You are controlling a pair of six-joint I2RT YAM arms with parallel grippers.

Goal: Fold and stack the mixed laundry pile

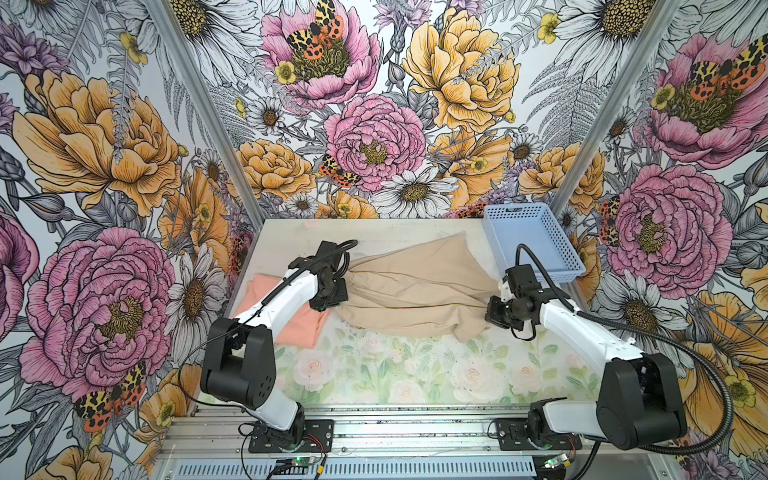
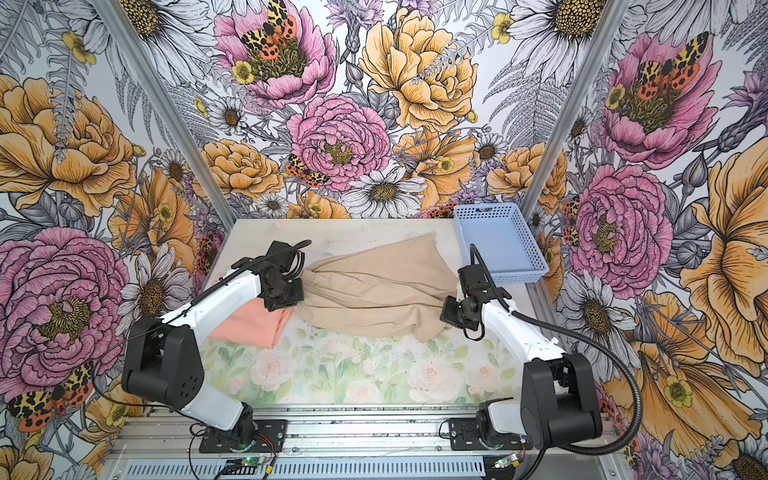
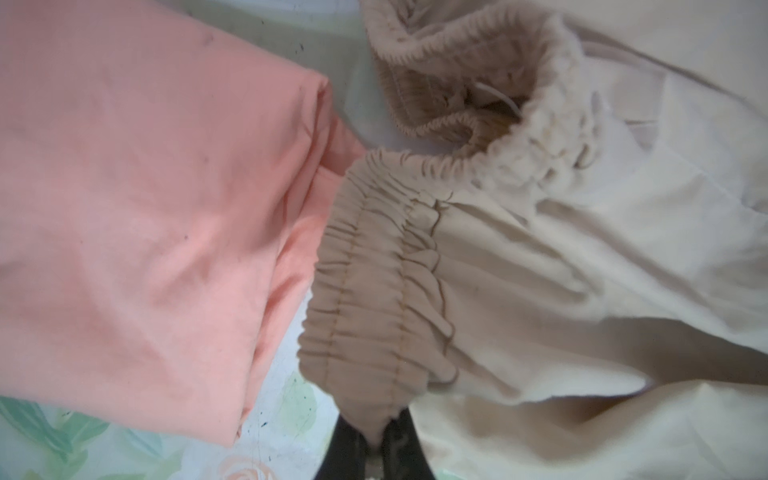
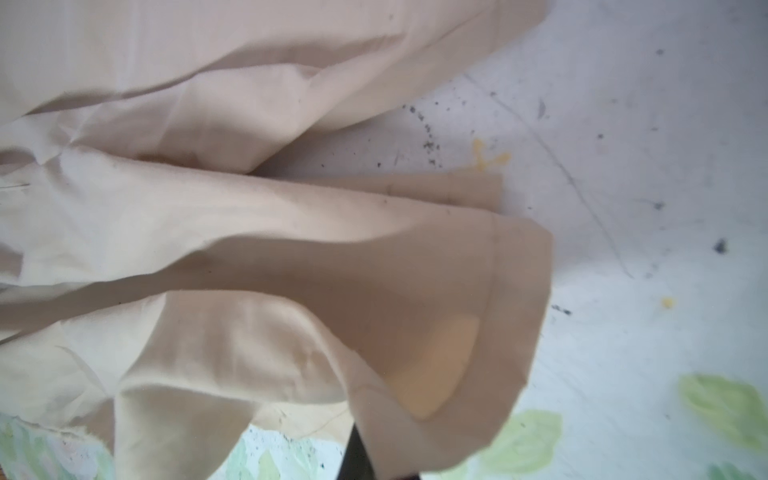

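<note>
Left wrist view: my left claw (image 3: 376, 446) is pinching the gathered elastic waistband of the beige pants (image 3: 540, 291). The folded peach T-shirt (image 3: 145, 208) lies just beside it on the counter (image 3: 291, 411). My right claw (image 4: 360, 457) is closed on the pants' leg hem, and cloth hides most of its fingers. In both top views my left arm covers part of the T-shirt. Farthest back sits the light blue basket (image 1: 536, 237).

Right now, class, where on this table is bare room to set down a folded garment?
Widest: the rose-printed front strip of the table, between the beige pants and the near edge. A narrow back strip runs beside the blue basket. The middle band is crowded: peach T-shirt, left pincer, right pincer.
</note>
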